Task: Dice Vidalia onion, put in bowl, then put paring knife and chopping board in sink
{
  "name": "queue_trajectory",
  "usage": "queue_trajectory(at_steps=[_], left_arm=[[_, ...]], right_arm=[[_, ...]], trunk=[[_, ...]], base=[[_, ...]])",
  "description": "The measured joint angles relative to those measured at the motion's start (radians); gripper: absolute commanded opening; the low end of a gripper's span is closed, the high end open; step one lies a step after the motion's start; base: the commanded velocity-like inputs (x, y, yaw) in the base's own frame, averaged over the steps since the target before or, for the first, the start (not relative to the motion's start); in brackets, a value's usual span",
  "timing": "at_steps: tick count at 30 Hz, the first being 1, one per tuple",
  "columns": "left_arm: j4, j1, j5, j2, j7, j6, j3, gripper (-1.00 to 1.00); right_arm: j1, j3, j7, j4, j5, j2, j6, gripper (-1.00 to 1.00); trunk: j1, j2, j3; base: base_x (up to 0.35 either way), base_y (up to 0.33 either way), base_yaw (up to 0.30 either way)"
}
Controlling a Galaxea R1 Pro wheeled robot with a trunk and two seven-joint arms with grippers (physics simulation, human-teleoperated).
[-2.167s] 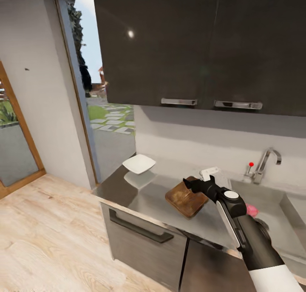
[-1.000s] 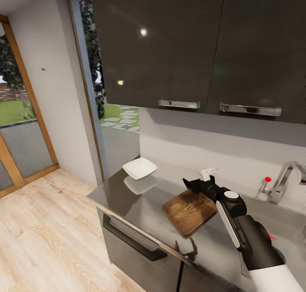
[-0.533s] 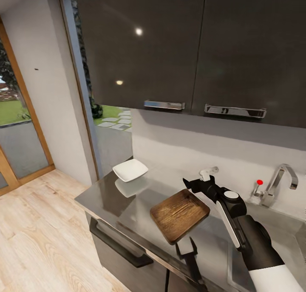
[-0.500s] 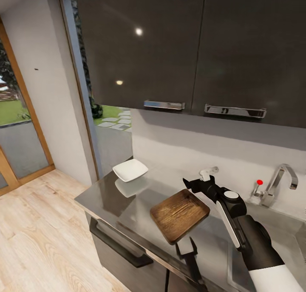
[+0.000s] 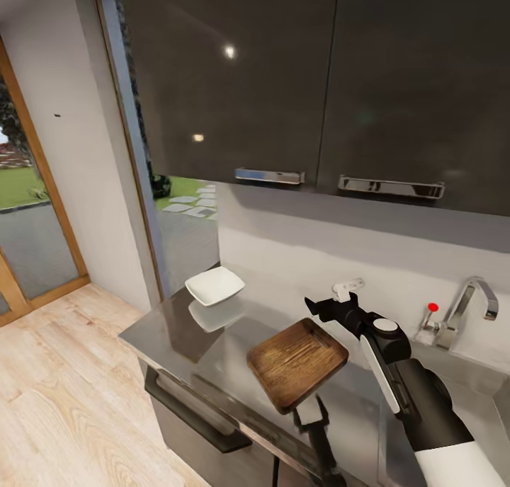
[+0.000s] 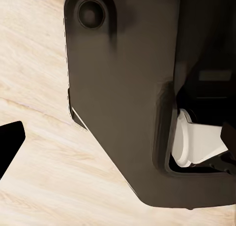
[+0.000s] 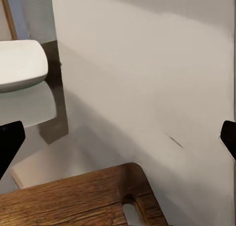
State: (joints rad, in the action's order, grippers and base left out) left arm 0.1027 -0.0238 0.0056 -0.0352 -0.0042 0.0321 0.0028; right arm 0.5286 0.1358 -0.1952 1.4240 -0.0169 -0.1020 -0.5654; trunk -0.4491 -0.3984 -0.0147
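Two grippers noted; right gripper (image 5: 327, 308) spread wide above chopping board (image 5: 297, 363); left gripper (image 5: 312, 410) jaws indeterminate; I judge approach phase; next I locate the onion.

Grainy brown wooden chopping board (image 5: 297, 363) on glossy, mirror-like grey countertop (image 5: 177, 328)

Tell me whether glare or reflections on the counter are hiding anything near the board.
Head view: the countertop mirrors the bowl below itself; light spots glint on the cabinets; the chopping board reads sharp. Right wrist view: the bowl's reflection repeats, mild softness, nothing hidden.
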Motion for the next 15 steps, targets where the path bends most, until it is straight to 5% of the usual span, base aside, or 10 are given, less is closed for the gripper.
queue_trajectory(at_steps=[7, 15], left_arm=[[0.000, 0.000, 0.000, 0.000, 0.000, 0.000, 0.000, 1.00], [0.000, 0.000, 0.000, 0.000, 0.000, 0.000, 0.000, 1.00]], right_arm=[[0.000, 0.000, 0.000, 0.000, 0.000, 0.000, 0.000, 1.00], [0.000, 0.000, 0.000, 0.000, 0.000, 0.000, 0.000, 1.00]], trunk=[[0.000, 0.000, 0.000], [0.000, 0.000, 0.000]], base=[[0.212, -0.171, 0.000], [0.011, -0.009, 0.000]])
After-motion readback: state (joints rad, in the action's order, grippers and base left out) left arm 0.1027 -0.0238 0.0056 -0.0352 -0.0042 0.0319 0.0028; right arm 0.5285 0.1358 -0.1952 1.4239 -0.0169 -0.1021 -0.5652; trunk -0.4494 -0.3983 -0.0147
